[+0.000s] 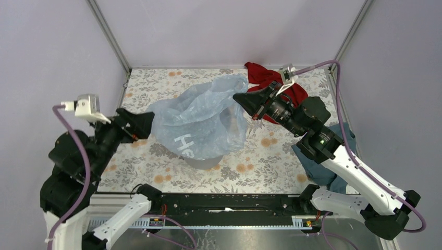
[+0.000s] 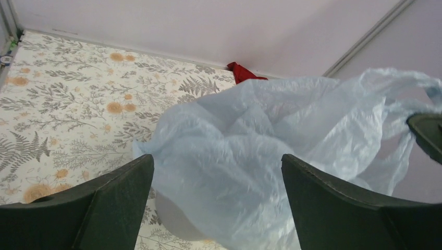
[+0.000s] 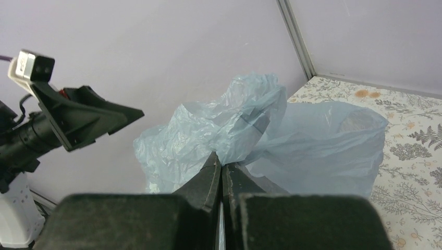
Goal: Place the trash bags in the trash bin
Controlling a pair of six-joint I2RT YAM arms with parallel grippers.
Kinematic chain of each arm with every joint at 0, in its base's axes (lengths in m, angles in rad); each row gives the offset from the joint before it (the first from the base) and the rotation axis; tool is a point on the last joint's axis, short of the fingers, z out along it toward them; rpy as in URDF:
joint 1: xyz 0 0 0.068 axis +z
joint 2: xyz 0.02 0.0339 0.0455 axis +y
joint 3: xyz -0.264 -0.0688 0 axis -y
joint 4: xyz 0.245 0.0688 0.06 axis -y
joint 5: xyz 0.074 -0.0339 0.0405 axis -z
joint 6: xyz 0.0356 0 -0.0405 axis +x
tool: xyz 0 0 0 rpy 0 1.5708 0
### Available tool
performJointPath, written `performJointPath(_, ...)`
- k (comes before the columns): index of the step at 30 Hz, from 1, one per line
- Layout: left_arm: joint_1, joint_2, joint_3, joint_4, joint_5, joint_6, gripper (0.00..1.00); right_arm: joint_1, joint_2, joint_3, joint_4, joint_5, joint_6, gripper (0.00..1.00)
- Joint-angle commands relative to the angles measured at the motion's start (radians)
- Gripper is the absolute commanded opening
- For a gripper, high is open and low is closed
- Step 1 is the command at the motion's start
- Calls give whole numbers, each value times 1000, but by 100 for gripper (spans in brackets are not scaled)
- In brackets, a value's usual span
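The pale-blue translucent trash bag [image 1: 198, 122] hangs draped over the light-grey trash bin [image 1: 207, 162], of which only the lower wall shows. My right gripper [image 1: 238, 98] is shut on the bag's upper right edge and holds it raised; in the right wrist view the closed tips [image 3: 223, 162] pinch a bunch of the plastic [image 3: 250, 120]. My left gripper [image 1: 146, 125] stands open just left of the bag. In the left wrist view the bag [image 2: 250, 156] fills the space beyond its wide jaws [image 2: 216, 159], and a bit of the bin [image 2: 172, 219] shows beneath.
A red cloth [image 1: 266, 78] lies at the back right behind the right wrist. A dark teal cloth [image 1: 323, 161] lies at the right under the right arm. The floral table cover [image 1: 156, 161] is walled in on the left, back and right.
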Motion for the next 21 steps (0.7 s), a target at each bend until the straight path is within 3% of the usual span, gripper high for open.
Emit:
performJointPath(1,0,-90,-131,61,83,-8,92,2,0,0,40,-17,-21,0)
performJointPath(9,0,77,-254,242,284,-64,64,2,10,14,45,-35,-9,0)
performJointPath(15,0,143,-410,490,413,-163,58,2,38,43,56,-59,3,0)
performJointPath(21,0,174,-556,534,377,-202,51,1,122,102,86,-129,33,0)
